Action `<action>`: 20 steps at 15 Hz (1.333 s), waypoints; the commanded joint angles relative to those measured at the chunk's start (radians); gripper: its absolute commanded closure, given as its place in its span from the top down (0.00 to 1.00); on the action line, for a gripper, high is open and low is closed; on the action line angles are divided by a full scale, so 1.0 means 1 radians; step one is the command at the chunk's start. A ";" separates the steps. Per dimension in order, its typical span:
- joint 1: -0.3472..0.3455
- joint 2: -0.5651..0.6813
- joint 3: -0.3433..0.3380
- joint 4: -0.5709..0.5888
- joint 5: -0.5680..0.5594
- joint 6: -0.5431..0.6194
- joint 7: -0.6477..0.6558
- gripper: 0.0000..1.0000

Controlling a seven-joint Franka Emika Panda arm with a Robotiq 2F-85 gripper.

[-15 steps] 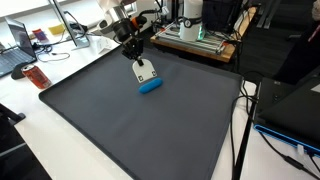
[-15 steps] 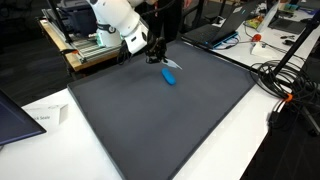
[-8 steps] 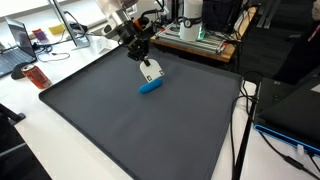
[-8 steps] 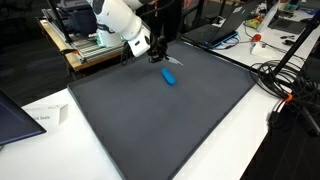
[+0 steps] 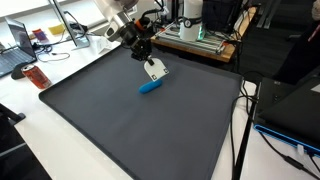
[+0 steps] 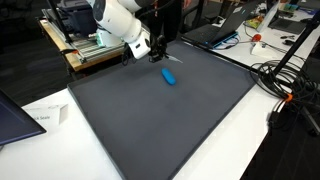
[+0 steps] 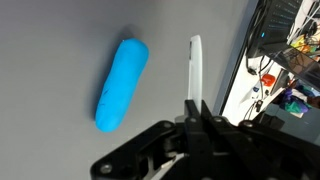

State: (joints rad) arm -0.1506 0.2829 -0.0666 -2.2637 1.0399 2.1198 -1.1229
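My gripper (image 5: 144, 52) is shut on a flat white card-like piece (image 5: 154, 70) with a dark mark and holds it in the air above the far part of a dark grey mat (image 5: 120, 130). A blue cylinder (image 5: 150, 87) lies on the mat just below and in front of the piece, apart from it. In both exterior views the gripper (image 6: 160, 50) hangs over the mat's back edge, with the white piece (image 6: 172, 60) above the blue cylinder (image 6: 169, 77). In the wrist view the jaws (image 7: 197, 115) clamp the white piece (image 7: 195, 65) edge-on, and the blue cylinder (image 7: 122, 83) lies to its left.
The mat (image 6: 170, 130) covers most of a white table. A red can (image 5: 37, 76) and a laptop (image 5: 15, 50) stand off the mat. Machines (image 5: 200, 35) sit behind the mat. Cables (image 6: 280, 75) and a paper sheet (image 6: 45, 117) lie beside it.
My gripper has carried the white piece back toward the mat's far edge, away from the blue cylinder. The blue cylinder has not moved.
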 commanded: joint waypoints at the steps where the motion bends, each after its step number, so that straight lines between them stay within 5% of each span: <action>1: -0.010 0.013 -0.006 0.018 0.008 -0.048 0.001 0.01; 7: 0.011 -0.001 -0.010 0.010 -0.026 -0.007 0.081 0.01; 12: 0.070 -0.090 -0.001 -0.012 -0.156 0.085 0.275 0.01; 20: 0.219 -0.205 -0.002 0.022 -0.736 0.152 0.820 0.01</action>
State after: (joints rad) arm 0.0202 0.1166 -0.0537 -2.2523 0.4998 2.2822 -0.4524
